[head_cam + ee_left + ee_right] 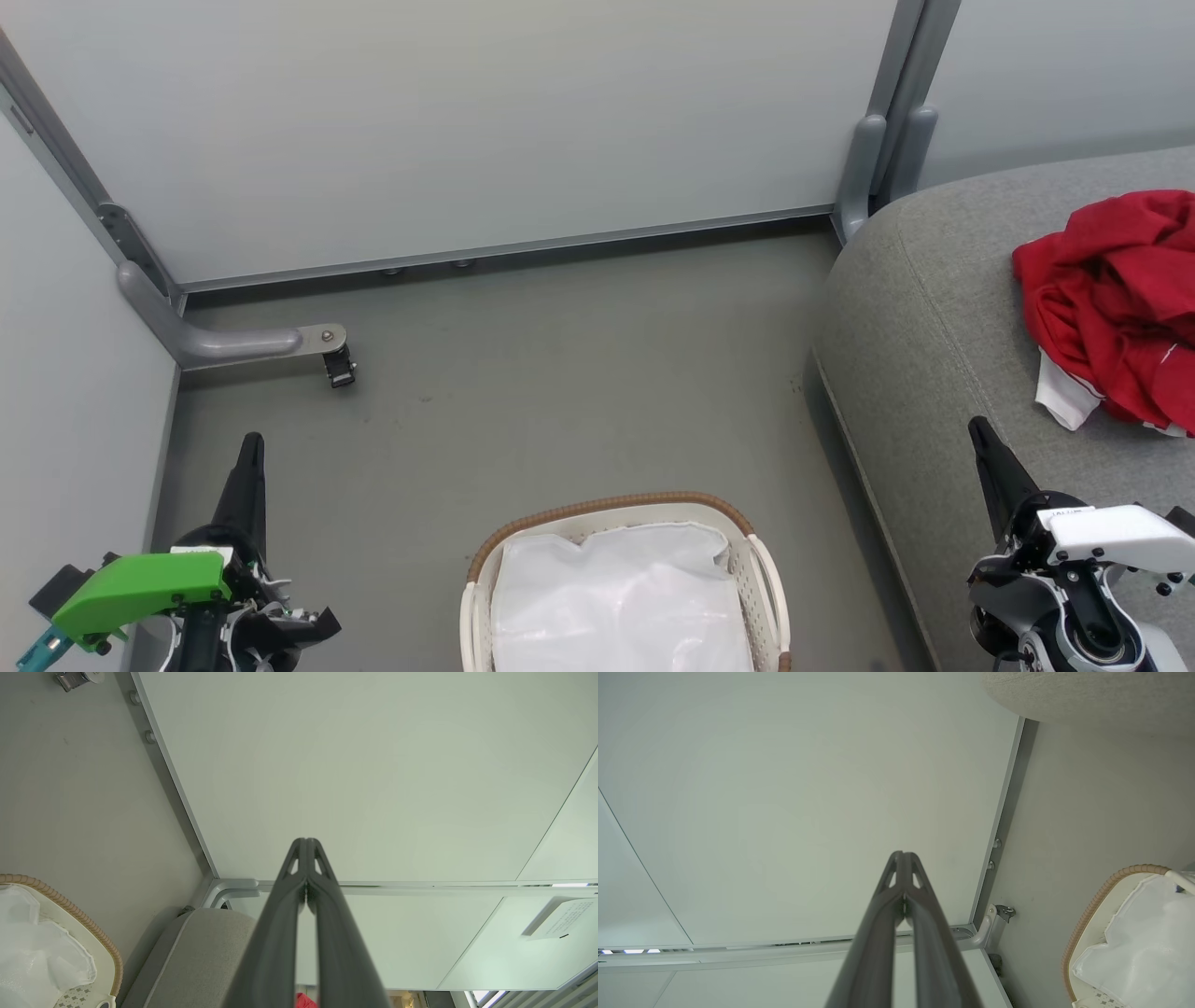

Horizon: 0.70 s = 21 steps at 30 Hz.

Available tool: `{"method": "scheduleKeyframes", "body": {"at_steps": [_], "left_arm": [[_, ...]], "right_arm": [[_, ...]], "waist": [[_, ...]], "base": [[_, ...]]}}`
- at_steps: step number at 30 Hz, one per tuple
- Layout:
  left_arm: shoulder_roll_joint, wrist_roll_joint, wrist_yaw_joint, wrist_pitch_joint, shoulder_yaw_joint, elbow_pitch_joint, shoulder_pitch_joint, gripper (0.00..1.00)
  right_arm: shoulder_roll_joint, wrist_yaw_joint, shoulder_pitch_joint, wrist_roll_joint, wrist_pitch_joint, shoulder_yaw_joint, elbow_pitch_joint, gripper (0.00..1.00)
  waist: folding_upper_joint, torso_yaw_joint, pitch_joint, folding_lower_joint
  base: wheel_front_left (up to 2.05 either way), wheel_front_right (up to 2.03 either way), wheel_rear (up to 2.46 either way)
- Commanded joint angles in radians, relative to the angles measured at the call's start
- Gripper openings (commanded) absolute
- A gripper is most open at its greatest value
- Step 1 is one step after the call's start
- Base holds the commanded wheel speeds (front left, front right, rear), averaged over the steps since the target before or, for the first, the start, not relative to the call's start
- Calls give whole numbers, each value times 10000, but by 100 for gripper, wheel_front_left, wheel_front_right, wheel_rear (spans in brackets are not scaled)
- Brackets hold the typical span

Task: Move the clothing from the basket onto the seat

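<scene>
head view, one basket (611, 502), one seat (934, 308), one clothing heap (1116, 299)

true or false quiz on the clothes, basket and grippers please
1. The red clothing lies on the grey seat. True.
2. The basket holds red clothing. False: the part in view holds its white liner, nothing red.
3. The left gripper and right gripper have their fingers shut on nothing. True.
4. The basket stands on the seat. False: it stands on the floor beside the seat.
5. The right gripper touches the clothing. False: it is apart from it.
</scene>
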Motion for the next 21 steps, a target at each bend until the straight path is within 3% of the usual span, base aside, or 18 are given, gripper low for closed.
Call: {"method": "scheduleKeyframes", "body": {"at_steps": [1, 21], "left_arm": [[67, -31, -47, 44, 21, -32, -120, 0], [67, -32, -47, 42, 19, -32, -120, 0]], "right_arm": [[-59, 0, 99, 31, 31, -20, -32, 0], [-59, 0, 100, 33, 29, -18, -32, 0]], "waist": [[58, 0, 0, 0], [58, 0, 0, 0]], "base": [[0, 0, 0], [0, 0, 0]]}}
